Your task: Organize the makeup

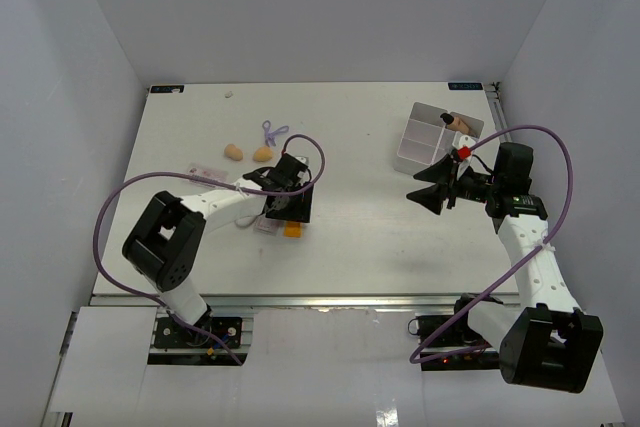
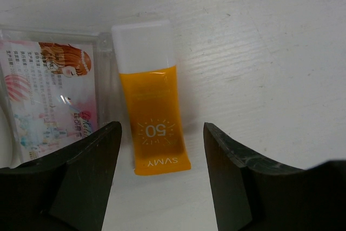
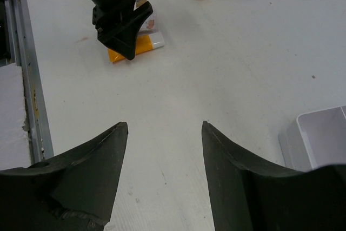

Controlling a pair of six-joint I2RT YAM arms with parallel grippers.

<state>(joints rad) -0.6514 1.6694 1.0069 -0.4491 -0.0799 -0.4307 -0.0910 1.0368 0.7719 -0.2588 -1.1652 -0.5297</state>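
Between the released jaws of my left tool point(image 2: 160, 133) lies the orange tube point(image 2: 153, 114), likely light, soft, slick; I'd pinch its flat middle.

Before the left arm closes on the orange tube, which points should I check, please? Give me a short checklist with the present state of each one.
1. Left gripper open: ok.
2. Orange tube between its jaws, seen from the left wrist: ok.
3. Pink packet clear of the jaws: not ok; it lies right beside the tube, partly under one finger.
4. Gripper low enough over the table for a grip: cannot tell.
5. Right gripper open, empty, away from the tube: ok.
6. White tray has free room: ok; only one bottle shows in it.
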